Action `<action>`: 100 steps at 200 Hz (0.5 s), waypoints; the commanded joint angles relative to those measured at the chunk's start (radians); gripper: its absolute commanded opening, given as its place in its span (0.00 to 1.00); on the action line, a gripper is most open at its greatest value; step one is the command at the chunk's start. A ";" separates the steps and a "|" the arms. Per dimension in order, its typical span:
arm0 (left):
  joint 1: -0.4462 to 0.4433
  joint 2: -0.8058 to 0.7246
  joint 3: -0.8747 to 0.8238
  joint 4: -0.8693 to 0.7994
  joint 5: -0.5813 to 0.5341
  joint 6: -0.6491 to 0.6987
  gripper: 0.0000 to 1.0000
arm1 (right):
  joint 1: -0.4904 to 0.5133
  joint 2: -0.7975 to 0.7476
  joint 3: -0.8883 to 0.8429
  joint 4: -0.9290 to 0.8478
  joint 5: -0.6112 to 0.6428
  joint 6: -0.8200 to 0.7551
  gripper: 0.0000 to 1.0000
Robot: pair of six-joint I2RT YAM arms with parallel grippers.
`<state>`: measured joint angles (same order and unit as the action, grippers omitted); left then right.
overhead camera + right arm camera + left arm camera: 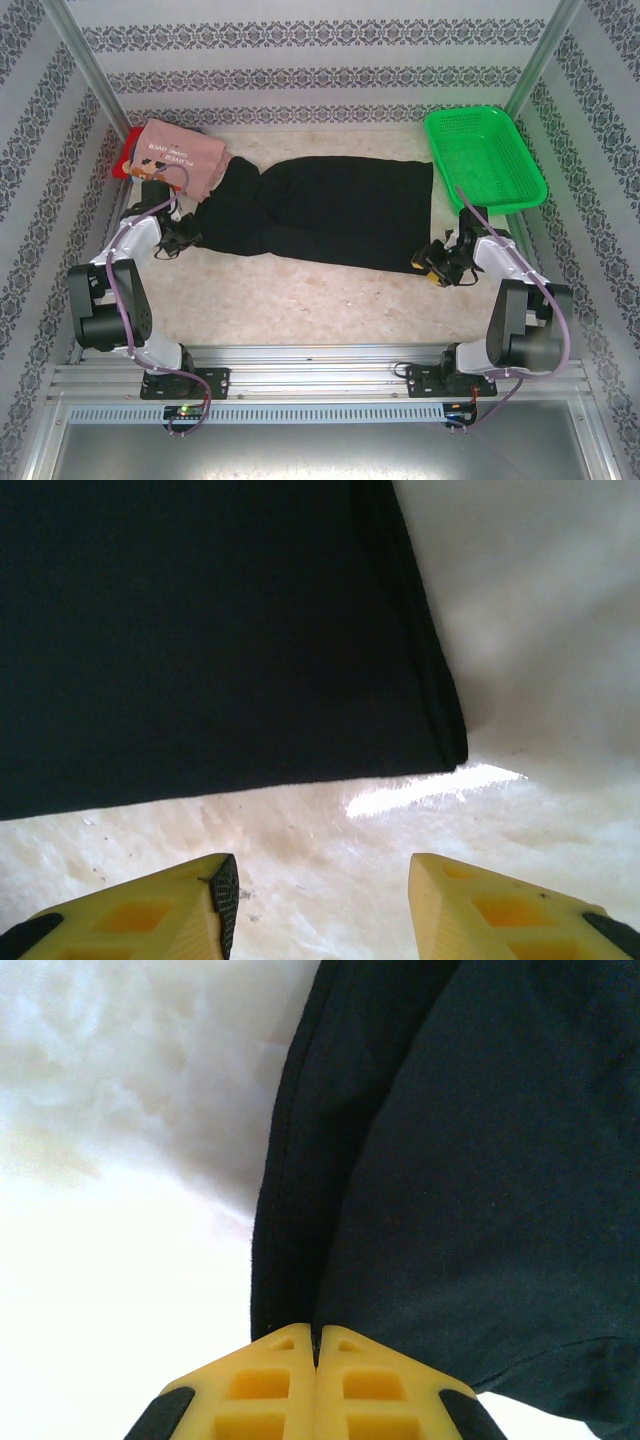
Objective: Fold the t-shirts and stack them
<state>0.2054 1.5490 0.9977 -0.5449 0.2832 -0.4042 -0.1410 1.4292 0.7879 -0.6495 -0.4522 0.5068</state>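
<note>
While the black shirt (320,210) lies spread across the middle of the table (300,310), long axis left-right, each arm sits at one of its near corners. Shirt's left end is rumpled and bunched; the right end is flat with a straight edge. Left gripper (178,240) is at the near-left edge, on the cloth. On the left wrist cam the yellow fingers (270,1380) are pressed together with no gap, and the shirt's hem (290,1210) runs straight down into the tips, so it reads as a pinch on the hem. Bare table is to the left of that hem, dark cloth to the right. Right gripper (432,262) is low at the near-right corner. On the right wrist cam its fingers (215,890) are spread well apart with only table surface (330,830) between them. The shirt's corner (440,740) is just ahead of the tips, not touching, so nothing is gripped on that side. Pink shirt (180,155) is folded in the far-left corner, white lettering facing up, and its right edge is just beside the black shirt's left end, possibly touching. It lies on the red shirt (124,158), of which only a strip shows along the pink one's left side. Green basket (485,160) is in the far-right corner, slightly skewed, with its near-left corner just beside the black shirt's far-right corner.
</note>
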 commanded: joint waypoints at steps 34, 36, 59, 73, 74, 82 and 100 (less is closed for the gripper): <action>0.047 -0.031 -0.064 0.041 -0.027 -0.001 0.00 | 0.034 0.094 0.014 0.086 0.101 0.049 0.49; 0.049 -0.031 -0.067 0.043 -0.027 0.001 0.00 | 0.033 0.096 0.014 0.088 0.105 0.050 0.49; 0.058 -0.030 -0.088 0.059 -0.021 0.007 0.00 | 0.035 0.112 0.014 0.119 0.141 0.061 0.49; 0.060 -0.029 -0.096 0.069 -0.010 0.007 0.00 | 0.035 0.123 0.014 0.138 0.149 0.070 0.49; 0.060 -0.029 -0.097 0.069 -0.010 0.007 0.00 | 0.035 0.124 0.014 0.140 0.150 0.071 0.49; 0.060 -0.029 -0.100 0.073 -0.009 0.008 0.00 | 0.035 0.132 0.014 0.150 0.150 0.076 0.48; 0.060 -0.030 -0.104 0.077 0.001 0.010 0.00 | 0.038 0.155 0.017 0.178 0.137 0.087 0.46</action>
<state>0.2520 1.5379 0.9039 -0.4992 0.2798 -0.4038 -0.1196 1.5524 0.7883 -0.5220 -0.3374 0.5640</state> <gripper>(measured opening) 0.055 0.477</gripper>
